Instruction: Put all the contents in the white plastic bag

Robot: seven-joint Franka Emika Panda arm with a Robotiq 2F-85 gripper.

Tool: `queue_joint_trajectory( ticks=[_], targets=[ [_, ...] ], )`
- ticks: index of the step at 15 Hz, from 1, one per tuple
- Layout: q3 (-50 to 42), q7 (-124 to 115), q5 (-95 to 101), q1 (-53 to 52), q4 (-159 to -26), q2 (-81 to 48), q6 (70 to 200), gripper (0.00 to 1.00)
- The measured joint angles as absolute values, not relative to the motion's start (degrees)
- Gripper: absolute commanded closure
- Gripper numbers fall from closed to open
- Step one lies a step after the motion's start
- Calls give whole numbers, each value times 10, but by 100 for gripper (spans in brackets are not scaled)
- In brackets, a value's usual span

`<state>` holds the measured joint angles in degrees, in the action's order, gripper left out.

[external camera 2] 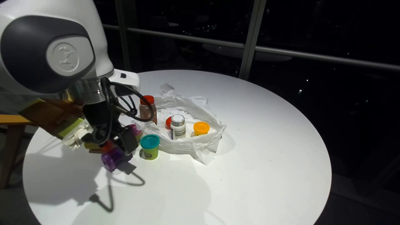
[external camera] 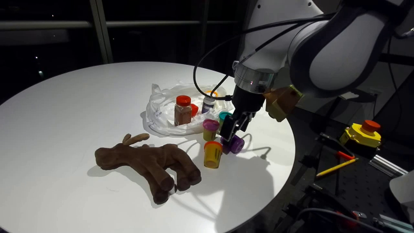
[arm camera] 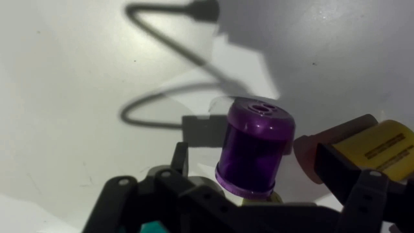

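The white plastic bag (external camera: 157, 120) lies spread open on the table and shows in both exterior views (external camera 2: 190, 148). In it are a red-lidded jar (external camera: 183, 113), a white bottle (external camera 2: 178, 128), a tub with a yellow-orange lid (external camera 2: 201, 128) and a red item (external camera: 194, 110). Outside it stand a teal-lidded tub (external camera 2: 150, 146), a pink-lidded tub (external camera: 210, 128) and a yellow tub (external camera: 212, 156) with an orange lid. A purple container (arm camera: 250, 155) lies on its side. My gripper (arm camera: 254, 161) is open, with its fingers apart on either side of the purple container.
A brown plush toy (external camera: 148, 161) lies on the round white table (external camera: 81, 94), in front of the bag in an exterior view. The yellow tub also shows close beside a finger in the wrist view (arm camera: 385, 152). A yellow emergency-stop box (external camera: 360, 136) stands off the table.
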<state>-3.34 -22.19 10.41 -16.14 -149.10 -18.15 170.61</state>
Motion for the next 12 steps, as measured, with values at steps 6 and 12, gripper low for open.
queue_joint_trajectory(
  ticks=[6, 12],
  targets=[
    [-60, -222, 96, -190, -1489, -230, 1725, 39],
    [-130, -232, 95, -274, -1500, -211, 1736, 80]
  ],
)
